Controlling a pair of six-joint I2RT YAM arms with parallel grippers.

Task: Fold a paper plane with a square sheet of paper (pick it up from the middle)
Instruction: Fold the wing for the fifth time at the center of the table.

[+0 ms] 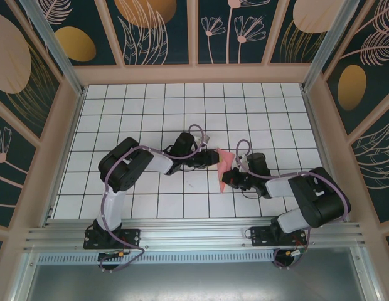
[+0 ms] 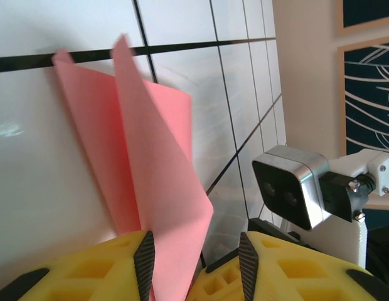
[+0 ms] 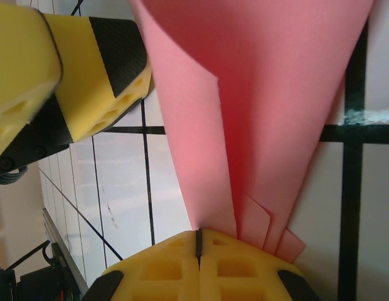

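Observation:
The salmon-pink sheet of paper (image 1: 224,162) is folded into a tapering, layered wedge and stands up off the table between the two arms. My right gripper (image 1: 234,180) is shut on its narrow end. In the right wrist view the paper (image 3: 263,94) fans upward from the closed jaws (image 3: 198,233), with several creased layers showing. My left gripper (image 1: 213,160) is at the paper's wider end. In the left wrist view its jaws (image 2: 196,251) stand open around the paper (image 2: 157,163), which leans against the left pad (image 2: 144,260) and is clear of the right pad.
The white gridded table (image 1: 150,106) stretches behind and to both sides, inside peach-framed walls (image 1: 194,74). The right wrist's camera (image 2: 288,188) sits close beside my left fingers. A yellow left finger (image 3: 88,69) shows in the right wrist view. A metal rail (image 1: 194,235) runs along the near edge.

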